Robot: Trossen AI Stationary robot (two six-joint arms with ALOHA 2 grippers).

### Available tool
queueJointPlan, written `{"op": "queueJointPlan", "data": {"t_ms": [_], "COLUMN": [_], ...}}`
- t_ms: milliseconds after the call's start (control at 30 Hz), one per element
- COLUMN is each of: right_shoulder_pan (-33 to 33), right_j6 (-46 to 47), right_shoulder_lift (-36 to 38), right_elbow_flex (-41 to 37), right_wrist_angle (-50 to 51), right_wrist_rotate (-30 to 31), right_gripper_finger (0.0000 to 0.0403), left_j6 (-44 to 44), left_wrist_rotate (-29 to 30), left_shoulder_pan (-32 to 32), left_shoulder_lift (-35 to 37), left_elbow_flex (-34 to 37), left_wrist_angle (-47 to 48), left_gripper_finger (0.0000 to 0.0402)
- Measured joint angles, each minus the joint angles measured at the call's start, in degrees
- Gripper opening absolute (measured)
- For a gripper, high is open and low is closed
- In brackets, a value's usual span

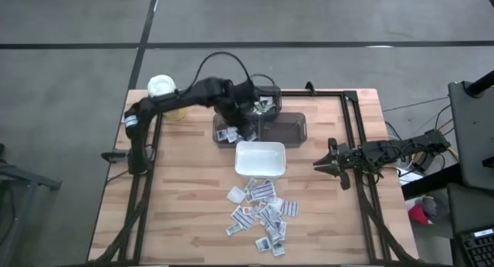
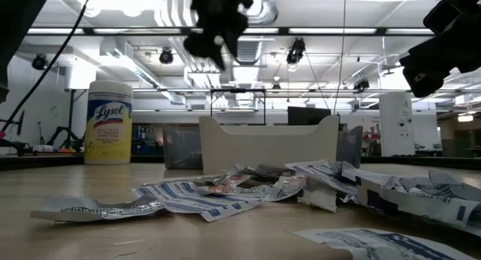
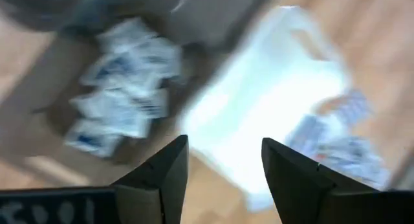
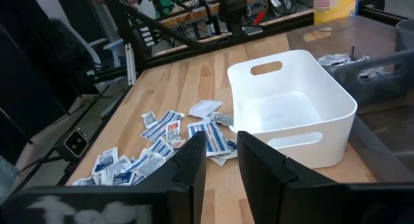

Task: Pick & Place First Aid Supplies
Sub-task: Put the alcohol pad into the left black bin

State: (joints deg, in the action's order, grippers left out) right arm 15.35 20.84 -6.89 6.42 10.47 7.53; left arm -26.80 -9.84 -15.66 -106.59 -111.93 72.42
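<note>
Over grey bin, left fingers parted, empty

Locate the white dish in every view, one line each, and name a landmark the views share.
High view: white dish at table centre, just above the loose packets.
Low view: dish at centre, behind the packets.
Left wrist view: dish blurred, beyond the open left gripper.
Right wrist view: dish ahead of the right gripper.
Shared landmark: the packet pile beside the dish.
</note>
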Motion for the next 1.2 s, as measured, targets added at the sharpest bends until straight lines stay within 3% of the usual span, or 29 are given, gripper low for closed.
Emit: {"op": "queueJointPlan", "data": {"t_ms": [267, 533, 867, 1200], "right_shoulder_pan": [0.0, 0.0, 0.0, 0.0], "right_j6": [0.0, 0.1, 0.0, 0.1], "right_shoulder_lift": [0.0, 0.0, 0.0, 0.0], "right_elbow_flex": [0.0, 0.0, 0.0, 0.0], "right_wrist_angle": [0.0, 0.0, 0.0, 0.0], "right_wrist_rotate": [0.0, 0.0, 0.0, 0.0], "right_gripper_finger": [0.007, 0.0075, 0.0087, 0.0072], "left_j6": [-13.0, -23.7, -32.7, -33.3], "left_wrist_rotate": [1.8, 12.4, 14.2, 14.0], "left_shoulder_pan": [18.8, 33.1, 38.9, 39.9], "left_shoulder_lift": [0.0, -0.2, -0.3, -0.5], "left_elbow_flex": [-5.0, -4.6, 1.9, 12.8], "left_wrist_angle": [-2.5, -9.9, -19.9, -31.2], "left_gripper_finger": [0.0188, 0.0188, 0.0188, 0.0188]}}
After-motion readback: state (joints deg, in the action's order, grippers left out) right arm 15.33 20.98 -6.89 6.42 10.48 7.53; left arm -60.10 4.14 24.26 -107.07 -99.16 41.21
